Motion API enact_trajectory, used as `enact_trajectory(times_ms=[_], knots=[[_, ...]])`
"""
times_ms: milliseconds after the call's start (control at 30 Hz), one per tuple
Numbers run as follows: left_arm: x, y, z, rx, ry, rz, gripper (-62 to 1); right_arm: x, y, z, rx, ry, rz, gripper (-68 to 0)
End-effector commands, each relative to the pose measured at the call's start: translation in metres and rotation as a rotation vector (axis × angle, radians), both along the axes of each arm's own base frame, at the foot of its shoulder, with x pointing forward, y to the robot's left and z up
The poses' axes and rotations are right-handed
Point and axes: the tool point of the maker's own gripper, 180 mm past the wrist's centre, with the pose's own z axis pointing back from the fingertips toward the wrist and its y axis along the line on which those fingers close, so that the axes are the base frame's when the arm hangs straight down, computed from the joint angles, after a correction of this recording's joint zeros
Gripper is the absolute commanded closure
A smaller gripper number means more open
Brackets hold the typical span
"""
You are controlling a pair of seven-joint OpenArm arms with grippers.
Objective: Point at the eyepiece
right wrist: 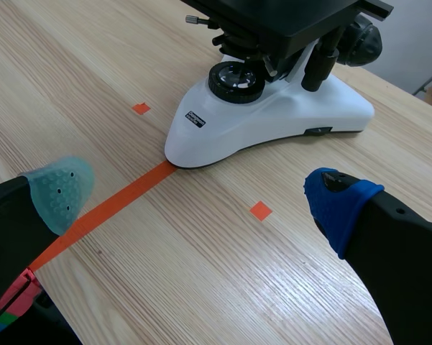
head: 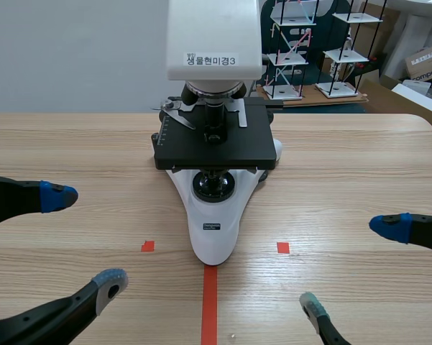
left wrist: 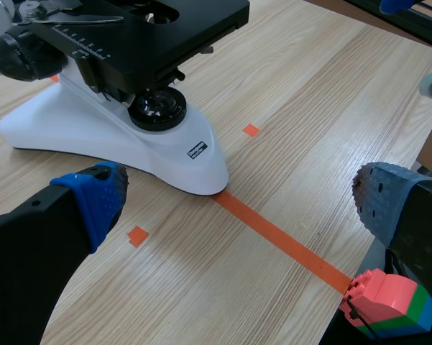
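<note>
A white and black microscope stands at the table's middle, its base pointing toward me. Its white head carries a label and runs out of the scene view at the top, so the eyepiece is hidden. My left gripper is open, low at the near left, apart from the base. My right gripper is open at the near right. The left wrist view has the microscope base ahead of the open left gripper. From the right wrist, the base lies ahead of the open right gripper.
A black stage with metal clips juts out over the base. Stick-and-ball models and a cardboard box stand behind the table. A red, green and blue block stack sits below the near table edge.
</note>
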Motion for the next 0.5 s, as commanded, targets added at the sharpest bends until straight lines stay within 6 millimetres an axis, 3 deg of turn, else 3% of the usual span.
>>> enact_trajectory(times_ms=[0, 100, 300, 467], knots=[[0.000, -0.001, 0.006, -0.019, -0.013, -0.003, -62.3, 0.003, 0.000, 0.007, 0.016, -0.024, 0.002, -65.1], [0.000, -0.001, 0.006, -0.019, -0.013, -0.003, -62.3, 0.010, -0.006, 0.013, 0.022, -0.045, -0.021, -61.1], [0.000, -0.001, 0.006, -0.019, -0.013, -0.003, -62.3, 0.028, -0.023, 0.028, 0.006, -0.116, -0.066, -29.5], [0.000, -0.001, 0.006, -0.019, -0.013, -0.003, -62.3, 0.043, -0.036, 0.041, -0.026, -0.189, -0.089, -11.8]])
